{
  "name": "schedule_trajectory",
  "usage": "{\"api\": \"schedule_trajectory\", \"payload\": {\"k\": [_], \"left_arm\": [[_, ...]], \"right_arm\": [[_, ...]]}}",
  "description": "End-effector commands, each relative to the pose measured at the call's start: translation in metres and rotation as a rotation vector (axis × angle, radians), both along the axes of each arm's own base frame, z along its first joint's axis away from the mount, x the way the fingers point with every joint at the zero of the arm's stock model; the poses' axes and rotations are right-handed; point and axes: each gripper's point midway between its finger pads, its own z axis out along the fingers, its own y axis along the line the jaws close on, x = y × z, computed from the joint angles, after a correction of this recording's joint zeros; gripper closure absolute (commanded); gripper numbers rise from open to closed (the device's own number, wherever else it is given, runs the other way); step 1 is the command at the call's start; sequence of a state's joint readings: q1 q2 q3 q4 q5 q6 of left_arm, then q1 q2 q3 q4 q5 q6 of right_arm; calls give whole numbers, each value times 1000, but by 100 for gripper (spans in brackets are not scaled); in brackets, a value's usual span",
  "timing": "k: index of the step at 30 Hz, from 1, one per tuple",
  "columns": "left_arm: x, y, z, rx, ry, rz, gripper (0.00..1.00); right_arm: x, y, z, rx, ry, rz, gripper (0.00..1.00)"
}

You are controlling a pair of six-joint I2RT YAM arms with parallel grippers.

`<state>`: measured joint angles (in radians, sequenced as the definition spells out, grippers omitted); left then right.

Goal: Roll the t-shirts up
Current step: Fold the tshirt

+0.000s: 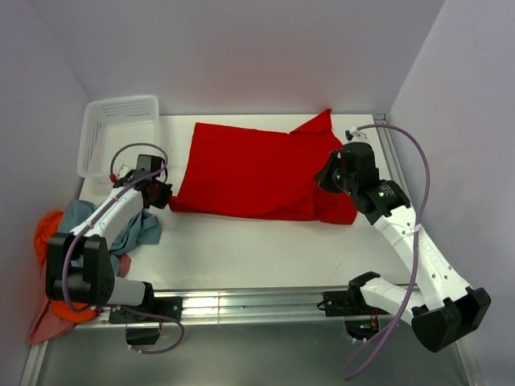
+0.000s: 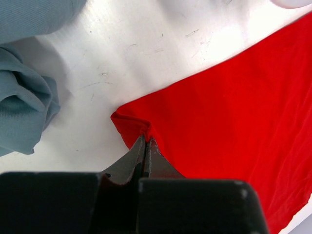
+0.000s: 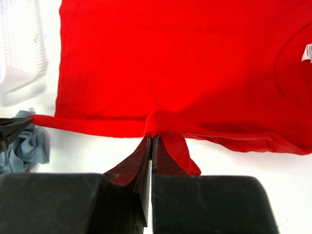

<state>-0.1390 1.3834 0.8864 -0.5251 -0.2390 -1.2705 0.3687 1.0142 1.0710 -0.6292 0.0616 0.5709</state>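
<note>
In the middle of the table (image 1: 241,249) the red t-shirt (image 1: 249,173) lies spread flat, its long axis running left to right. The collar end with the white neck label (image 3: 306,52) is toward your right arm and the hem is toward your left.

Both arms are on the same long edge, the near one. The left gripper (image 2: 146,141) is clenched on the near hem corner, where a small tuck of red cloth bunches at its tips. The right gripper (image 3: 150,139) is clamped on a fold of that near edge further toward the collar end, with a flap of cloth curling beside its jaws.

From both sets of fingers the body of the shirt stretches away toward the far wall. A roll would likely have to travel that way, both arms moving together so the edge stays straight.

The grey-blue t-shirt (image 1: 137,229) sits crumpled just beside your left arm, with the orange t-shirt (image 1: 47,229) past it and the white basket (image 1: 121,133) at the far left. All three are clear of the red cloth.
</note>
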Motion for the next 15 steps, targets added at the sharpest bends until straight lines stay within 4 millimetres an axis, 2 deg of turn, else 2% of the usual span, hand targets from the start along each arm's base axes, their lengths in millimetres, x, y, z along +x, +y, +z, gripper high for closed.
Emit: {"api": "schedule_trajectory", "payload": {"k": [1,10,15], "left_arm": [[12,6,16,16,-30,38,100],[22,17,17,5,-25,70,100],[33,15,12,3,-24,54,100]], "right_arm": [[14,1,24,-2,-76,16,100],[30,-10,21,-17,-65,-17,100],[42,-18,10,-14,-40,-47,100]]}}
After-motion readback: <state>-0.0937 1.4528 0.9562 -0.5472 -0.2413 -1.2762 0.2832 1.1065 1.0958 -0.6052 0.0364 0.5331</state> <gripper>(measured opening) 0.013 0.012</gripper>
